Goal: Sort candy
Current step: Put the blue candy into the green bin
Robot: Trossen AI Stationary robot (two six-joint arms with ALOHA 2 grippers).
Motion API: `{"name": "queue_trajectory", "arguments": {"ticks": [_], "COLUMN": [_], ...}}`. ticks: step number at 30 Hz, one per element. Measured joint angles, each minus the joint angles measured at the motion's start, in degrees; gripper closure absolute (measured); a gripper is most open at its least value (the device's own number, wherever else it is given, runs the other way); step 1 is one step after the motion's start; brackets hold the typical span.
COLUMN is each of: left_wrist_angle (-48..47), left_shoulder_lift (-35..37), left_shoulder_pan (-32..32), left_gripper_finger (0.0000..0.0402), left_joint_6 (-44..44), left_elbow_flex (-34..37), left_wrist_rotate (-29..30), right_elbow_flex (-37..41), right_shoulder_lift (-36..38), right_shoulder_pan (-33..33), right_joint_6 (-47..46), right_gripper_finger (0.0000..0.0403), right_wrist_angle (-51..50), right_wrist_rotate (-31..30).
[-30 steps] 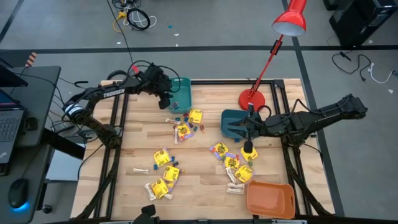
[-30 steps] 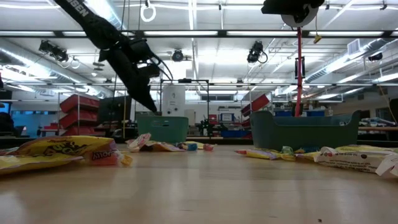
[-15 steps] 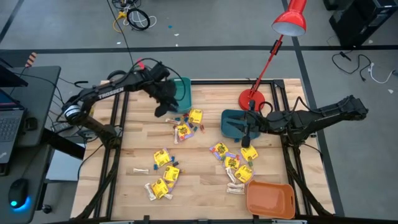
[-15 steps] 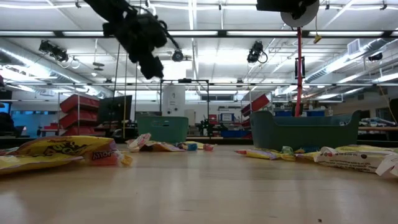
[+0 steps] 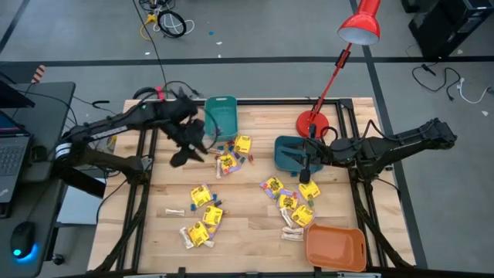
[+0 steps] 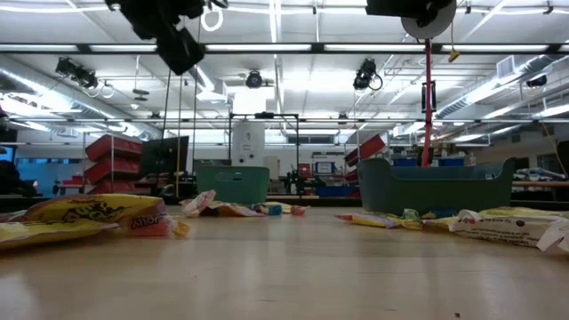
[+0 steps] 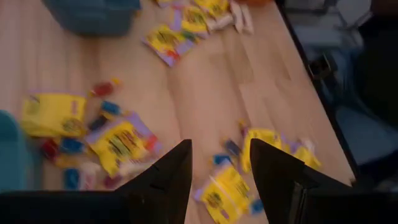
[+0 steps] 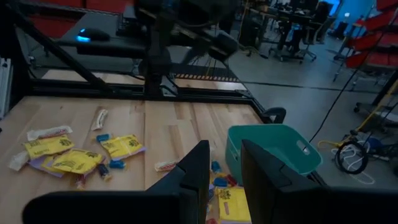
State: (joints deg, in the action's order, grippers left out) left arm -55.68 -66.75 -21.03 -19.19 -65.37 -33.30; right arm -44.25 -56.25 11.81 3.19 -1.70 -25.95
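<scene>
pale wood-plank tabletop (image 5: 247, 216); crinkly square yellow candy (image 5: 201, 195) scattered

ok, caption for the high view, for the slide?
Left hand open above the table, candy scattered between teal bins, right hand over one bin.
</scene>
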Motion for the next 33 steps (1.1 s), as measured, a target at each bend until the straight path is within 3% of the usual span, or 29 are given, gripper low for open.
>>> {"name": "queue_trajectory", "arguments": {"ticks": [6, 15, 25, 33], "left_wrist_angle": [0.7, 5.3, 7.5, 19.6], "left_shoulder_lift": [5.9, 15.1, 16.1, 15.4], "left_shoulder_pan": [7.3, 18.0, 29.2, 38.8], "left_gripper_finger": [0.0239, 0.0239, 0.0239, 0.0239], "left_joint_6": [9.2, 25.4, 48.6, 62.3], "left_elbow_flex": [4.5, 15.4, 26.5, 33.7], "left_wrist_rotate": [8.3, 15.8, 16.8, 17.5], "right_elbow_flex": [0.0, 0.0, -5.9, -9.1], "right_shoulder_lift": [-0.9, -4.4, -12.7, -16.9], "right_shoulder_pan": [-0.4, -2.3, -2.3, -2.3], "right_joint_6": [3.3, 4.8, 8.9, 8.7], "right_gripper_finger": [0.0325, 0.0325, 0.0325, 0.0325], "right_wrist_angle": [3.8, 8.3, 10.5, 7.0], "right_wrist_rotate": [0.0, 0.6, 1.2, 1.7]}}
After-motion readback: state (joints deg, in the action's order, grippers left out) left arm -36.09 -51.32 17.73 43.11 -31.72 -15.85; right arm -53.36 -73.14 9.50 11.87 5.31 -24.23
